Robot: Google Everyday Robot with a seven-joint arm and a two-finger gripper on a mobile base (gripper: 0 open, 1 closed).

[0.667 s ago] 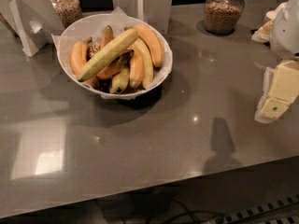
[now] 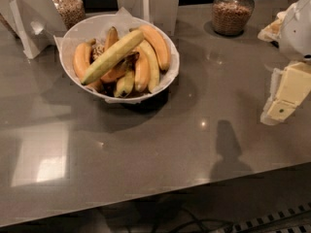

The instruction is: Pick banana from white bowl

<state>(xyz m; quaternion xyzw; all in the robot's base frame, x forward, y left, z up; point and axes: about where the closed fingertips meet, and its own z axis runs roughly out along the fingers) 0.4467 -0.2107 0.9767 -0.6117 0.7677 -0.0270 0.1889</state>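
Observation:
The white bowl (image 2: 85, 29) stands on the grey countertop at the back left, lined with white paper. The long, pale greenish-yellow banana (image 2: 112, 56) lies diagonally on top of several shorter orange-yellow bananas (image 2: 156, 45) in the bowl. My gripper (image 2: 285, 93), cream and white, hangs at the right edge of the view, above the counter. It is far to the right of the bowl and holds nothing that I can see.
Two glass jars of brown grains stand at the back, one behind the bowl (image 2: 68, 6) and one at the right (image 2: 232, 11). White card stands (image 2: 29, 25) and a white panel (image 2: 150, 4) flank the bowl. The counter's front edge runs along the bottom.

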